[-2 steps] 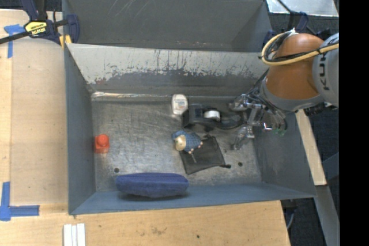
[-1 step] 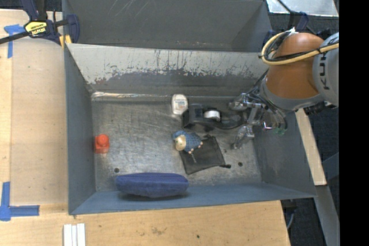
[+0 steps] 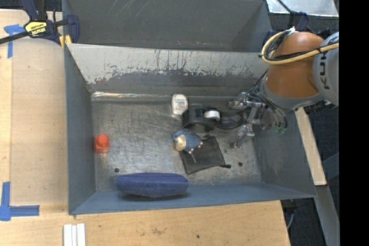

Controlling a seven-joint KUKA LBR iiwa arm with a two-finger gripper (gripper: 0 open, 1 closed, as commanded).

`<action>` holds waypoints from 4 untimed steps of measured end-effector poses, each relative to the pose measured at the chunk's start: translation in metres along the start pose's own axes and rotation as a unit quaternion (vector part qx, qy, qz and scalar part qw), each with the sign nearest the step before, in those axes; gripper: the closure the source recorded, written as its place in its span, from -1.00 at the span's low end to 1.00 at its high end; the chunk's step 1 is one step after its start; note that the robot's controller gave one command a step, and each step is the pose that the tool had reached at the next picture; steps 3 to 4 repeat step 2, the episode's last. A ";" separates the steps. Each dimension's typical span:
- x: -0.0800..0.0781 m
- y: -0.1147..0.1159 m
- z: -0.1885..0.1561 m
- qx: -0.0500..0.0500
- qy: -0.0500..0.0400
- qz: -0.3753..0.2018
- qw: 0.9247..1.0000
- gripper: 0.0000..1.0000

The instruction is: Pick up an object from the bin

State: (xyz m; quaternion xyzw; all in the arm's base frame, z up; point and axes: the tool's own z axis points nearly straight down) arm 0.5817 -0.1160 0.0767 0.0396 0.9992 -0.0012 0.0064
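I am at the reaching step, and I judge that nothing is lifted out yet. The gripper (image 3: 245, 119) is down low in the grey bin (image 3: 173, 26), over the right side of the floor. It hangs from the arm with the orange cover (image 3: 291, 66). I cannot tell if the gripper is open or shut, and I cannot tell if it has hold of anything. The thing nearest to it is a black lumpy thing (image 3: 199, 119) with a small white roll (image 3: 211, 114) on top. It lies near the middle of the floor, a bit toward the back, just beside the gripper. My guess is that this is the one to go for. For the next move I think I need to bring the gripper right over the black lumpy thing, close on it, and lift straight up without bumping the right wall. The bin holds a few other things too. A little white bottle (image 3: 179, 104) sits just behind the black lumpy thing. A small blue and tan toy (image 3: 187, 141) lies in front of it, touching the edge of a flat black square (image 3: 204, 158). A small orange cup (image 3: 102, 143) stands alone on the left, well apart from the rest. A long dark blue pouch (image 3: 151, 184) lies along the front wall.
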 end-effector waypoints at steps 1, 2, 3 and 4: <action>-0.001 0.000 -0.001 0.000 -0.001 -0.001 1.000 1.00; -0.002 0.001 -0.043 -0.001 0.005 -0.002 1.000 1.00; -0.002 0.001 -0.043 -0.001 0.005 -0.002 1.000 1.00; -0.002 0.001 -0.043 -0.001 0.005 -0.002 1.000 1.00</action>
